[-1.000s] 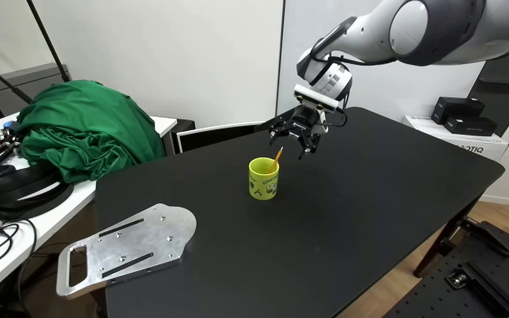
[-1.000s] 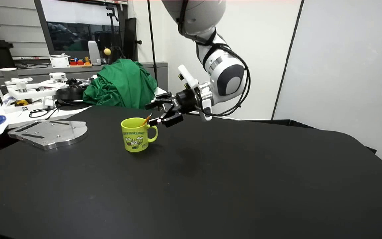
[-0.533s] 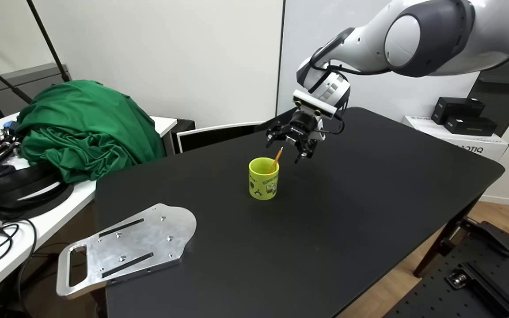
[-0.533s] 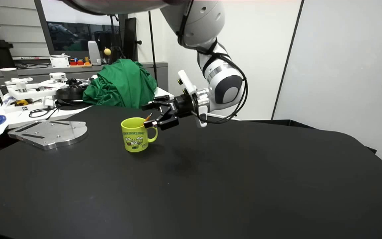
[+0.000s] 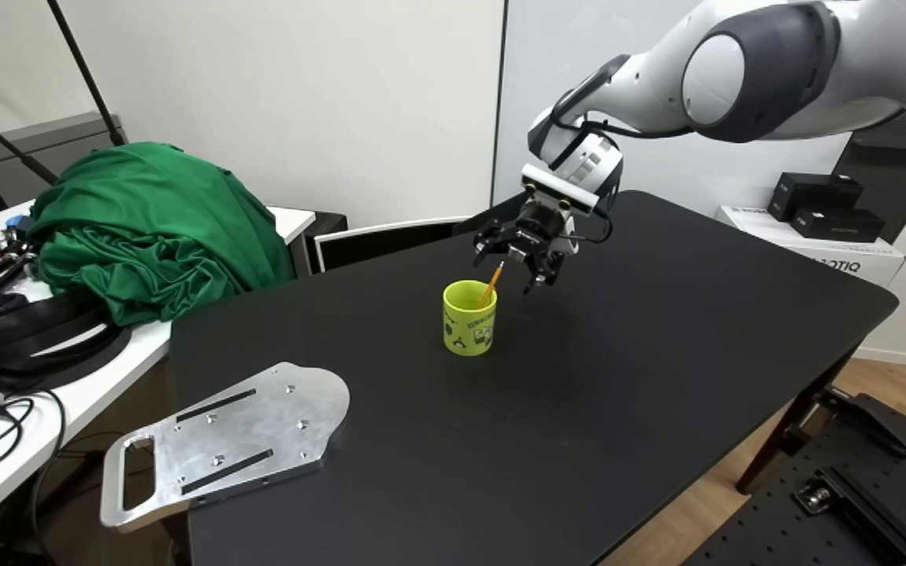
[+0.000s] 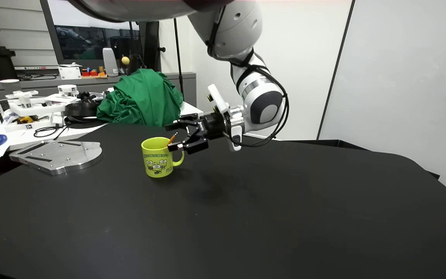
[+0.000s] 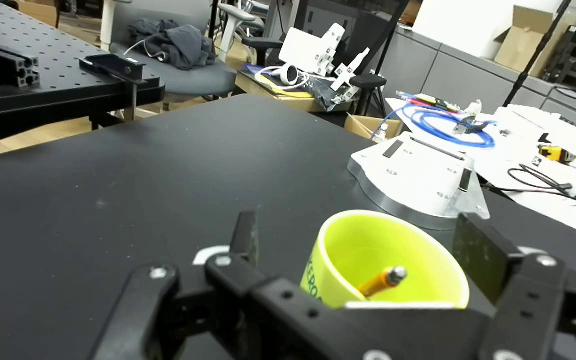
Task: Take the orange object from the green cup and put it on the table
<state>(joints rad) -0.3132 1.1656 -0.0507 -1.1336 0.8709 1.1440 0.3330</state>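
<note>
Black table (image 6: 285, 217), fingers (image 7: 479, 256) now lower (spread), pencil (image 7: 380, 283) in green cup (image 5: 469, 324)

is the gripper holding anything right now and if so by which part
Nothing is held: the gripper stands open, and the orange pencil leans, ungripped, in the green cup.

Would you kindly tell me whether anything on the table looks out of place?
The metal plate does: it lies only partly on the black table, its cutout end jutting past the edge. Nothing looks spilled.
</note>
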